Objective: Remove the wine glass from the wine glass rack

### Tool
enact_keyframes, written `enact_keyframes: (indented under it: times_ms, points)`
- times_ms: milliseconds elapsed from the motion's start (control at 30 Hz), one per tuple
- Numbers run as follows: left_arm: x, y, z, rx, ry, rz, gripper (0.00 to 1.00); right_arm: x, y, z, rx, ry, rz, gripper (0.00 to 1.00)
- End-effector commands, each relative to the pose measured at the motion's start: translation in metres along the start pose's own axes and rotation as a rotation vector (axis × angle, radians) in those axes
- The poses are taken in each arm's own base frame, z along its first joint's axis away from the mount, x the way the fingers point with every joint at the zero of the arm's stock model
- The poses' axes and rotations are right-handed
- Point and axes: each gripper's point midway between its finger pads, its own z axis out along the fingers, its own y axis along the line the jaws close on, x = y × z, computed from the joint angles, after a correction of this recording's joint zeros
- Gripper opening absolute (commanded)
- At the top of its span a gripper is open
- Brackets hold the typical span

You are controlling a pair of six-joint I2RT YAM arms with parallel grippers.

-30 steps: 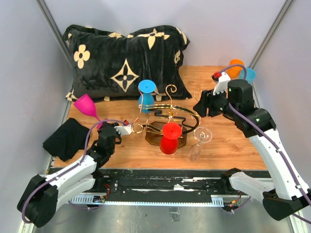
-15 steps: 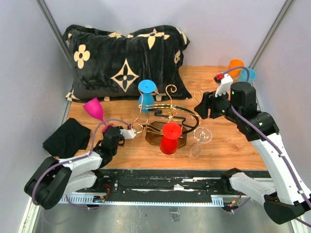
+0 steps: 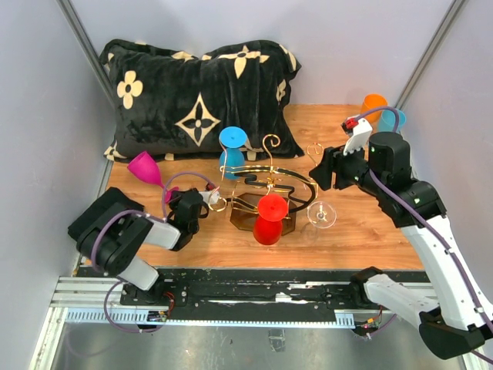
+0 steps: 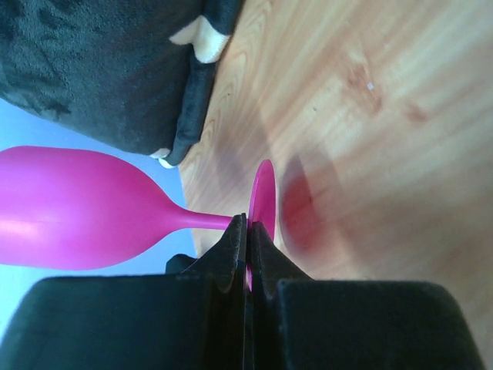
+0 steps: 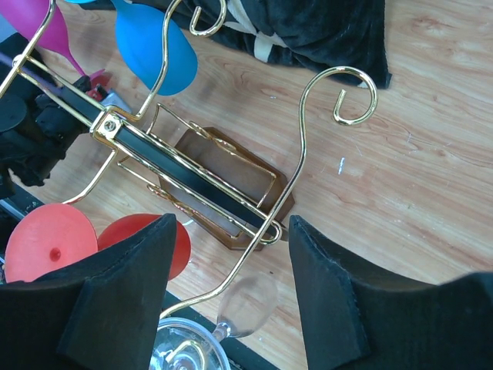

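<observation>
The gold wire wine glass rack point(image 3: 266, 185) stands mid-table on its dark brown base point(image 3: 286, 225). A blue glass point(image 3: 231, 150), a red glass point(image 3: 269, 218) and a clear glass point(image 3: 320, 215) hang from it. My left gripper point(image 3: 176, 199) is left of the rack, shut on the foot of a magenta wine glass point(image 3: 145, 168). In the left wrist view its gripper point(image 4: 248, 235) pinches that glass's point(image 4: 77, 208) foot disc, off the rack. My right gripper point(image 3: 322, 171) is open above the rack's right arm. In the right wrist view its gripper point(image 5: 231, 285) is over the clear glass point(image 5: 245, 307) and rack point(image 5: 192, 181).
A black pillow with cream flowers point(image 3: 200, 96) fills the back left. A black cloth point(image 3: 96, 220) lies at the front left. An orange cup point(image 3: 375, 103) and a teal cup point(image 3: 397, 118) stand at the back right corner.
My left arm has folded back toward the rack's left side, still holding the magenta glass. The clear glass still hangs much as before. My right gripper has drifted slightly right.
</observation>
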Motion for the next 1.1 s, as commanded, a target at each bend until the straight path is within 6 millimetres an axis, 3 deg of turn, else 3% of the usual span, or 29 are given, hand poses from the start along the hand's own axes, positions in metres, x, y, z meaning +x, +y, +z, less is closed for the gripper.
enact_keyframes:
  times_ms: [0, 233, 433, 500, 600, 833, 1067]
  points:
    - [-0.001, 0.018, 0.011, -0.165, 0.093, -0.196, 0.01, -0.005, 0.004, 0.0, -0.009, -0.012, -0.031, 0.61]
    - [0.007, -0.012, 0.012, -0.141, 0.11, -0.186, 0.0, -0.002, 0.002, 0.004, -0.004, 0.002, -0.033, 0.61]
    - [0.008, -0.026, 0.014, -0.125, 0.127, -0.158, 0.01, -0.002, 0.002, 0.007, -0.008, 0.012, -0.032, 0.61]
    - [0.007, -0.025, 0.014, -0.13, 0.128, -0.162, 0.04, -0.003, 0.002, 0.007, -0.005, 0.009, -0.034, 0.61]
    - [0.006, -0.028, 0.014, -0.11, 0.125, -0.165, 0.17, -0.003, 0.002, 0.007, -0.005, 0.009, -0.037, 0.61]
    - [0.003, -0.037, 0.017, -0.081, 0.146, -0.158, 0.22, -0.004, 0.003, 0.006, -0.008, 0.004, -0.037, 0.62]
    - [-0.001, -0.041, 0.017, -0.069, 0.16, -0.153, 0.38, -0.004, 0.001, 0.008, 0.002, 0.008, -0.036, 0.62]
